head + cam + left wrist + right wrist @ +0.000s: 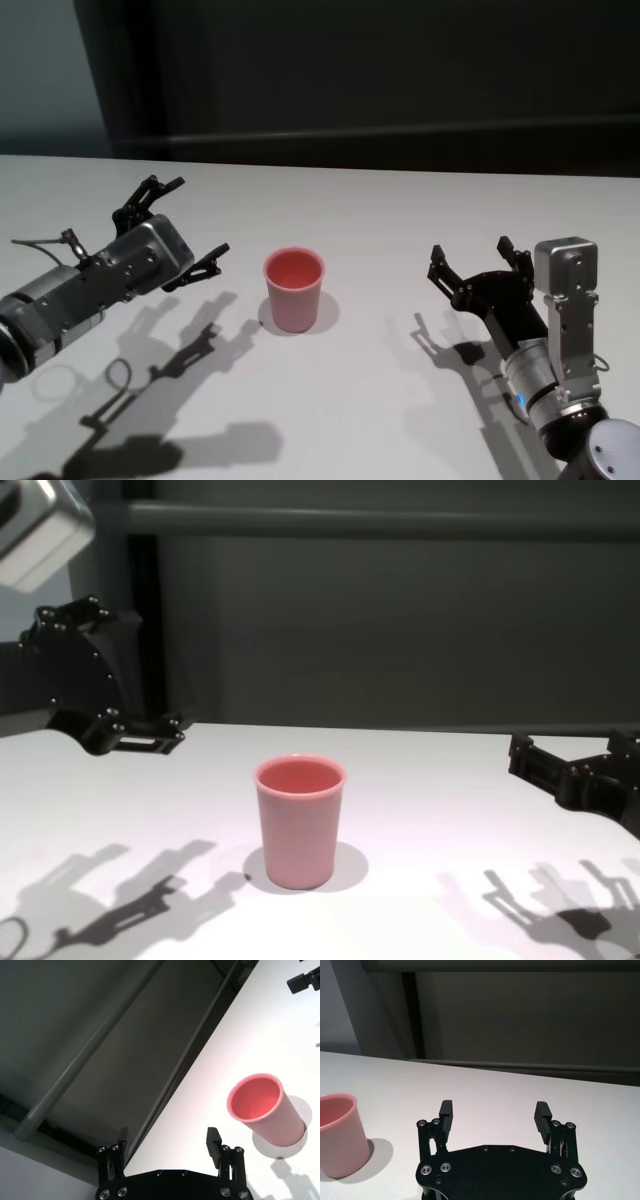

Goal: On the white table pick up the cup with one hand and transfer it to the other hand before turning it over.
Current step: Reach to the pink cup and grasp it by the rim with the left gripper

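The left gripper (180, 225) hovered with fingers spread, holding nothing. Just beside it, toward the right gripper (478, 262), the pink cup (294, 289) stood upright and empty on the white table (380, 400). The right gripper, also spread, was farther off

The cup (294, 289) is standing upright, mouth up, on the white table (400, 210), nearer the left gripper than the right. The left gripper (172, 232) is hovering to the cup's left, clear of it, its spread fingers facing toward the cup. The right gripper (478, 263) is sitting well apart on the cup's right, low over the tabletop. A wall is rising behind the table's far edge.
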Tool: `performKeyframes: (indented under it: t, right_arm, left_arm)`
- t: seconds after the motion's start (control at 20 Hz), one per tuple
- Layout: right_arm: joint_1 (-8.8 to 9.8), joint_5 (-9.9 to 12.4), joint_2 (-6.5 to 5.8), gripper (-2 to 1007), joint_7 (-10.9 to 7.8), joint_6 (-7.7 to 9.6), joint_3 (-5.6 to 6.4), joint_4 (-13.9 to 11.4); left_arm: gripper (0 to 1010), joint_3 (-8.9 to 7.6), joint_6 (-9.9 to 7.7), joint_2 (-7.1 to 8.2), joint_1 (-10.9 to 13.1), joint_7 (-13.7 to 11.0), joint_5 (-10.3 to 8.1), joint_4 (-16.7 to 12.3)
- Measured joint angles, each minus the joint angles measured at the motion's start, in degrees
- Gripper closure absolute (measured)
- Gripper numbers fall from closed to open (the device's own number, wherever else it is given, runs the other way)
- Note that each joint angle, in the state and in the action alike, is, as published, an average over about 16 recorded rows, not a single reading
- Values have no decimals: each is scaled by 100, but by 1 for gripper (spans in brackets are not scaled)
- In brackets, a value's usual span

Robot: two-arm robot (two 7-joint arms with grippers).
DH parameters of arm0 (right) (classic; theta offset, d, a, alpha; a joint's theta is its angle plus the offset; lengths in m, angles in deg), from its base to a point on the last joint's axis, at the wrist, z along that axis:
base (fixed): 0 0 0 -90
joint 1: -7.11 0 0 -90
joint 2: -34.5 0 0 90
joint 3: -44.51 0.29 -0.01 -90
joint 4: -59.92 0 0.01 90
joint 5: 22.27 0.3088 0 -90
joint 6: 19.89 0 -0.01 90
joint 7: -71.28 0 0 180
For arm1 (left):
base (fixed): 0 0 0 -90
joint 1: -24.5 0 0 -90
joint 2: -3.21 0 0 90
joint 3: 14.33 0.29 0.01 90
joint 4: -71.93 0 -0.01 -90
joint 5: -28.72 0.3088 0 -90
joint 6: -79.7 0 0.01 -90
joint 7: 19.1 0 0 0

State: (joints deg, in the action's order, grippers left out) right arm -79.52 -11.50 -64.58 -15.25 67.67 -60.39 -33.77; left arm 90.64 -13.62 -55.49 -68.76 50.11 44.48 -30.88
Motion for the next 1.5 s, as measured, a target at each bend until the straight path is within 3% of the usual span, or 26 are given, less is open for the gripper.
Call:
performKeyframes:
  t: [0.35,0.7,1.1,1.5]
  right_arm:
    - [0,0,0,3,0,0,0,0]
    - [0,0,0,3,0,0,0,0]
    - [0,0,0,3,0,0,0,0]
    - [0,0,0,3,0,0,0,0]
  left_arm:
    - [9,453,-56,632,-655,-902,530,-131]
    - [9,1064,113,996,-1497,-1832,869,-45]
    - [9,1834,504,1080,-2508,-2918,1167,248]
    - [9,2547,957,914,-3424,-3806,1497,657]
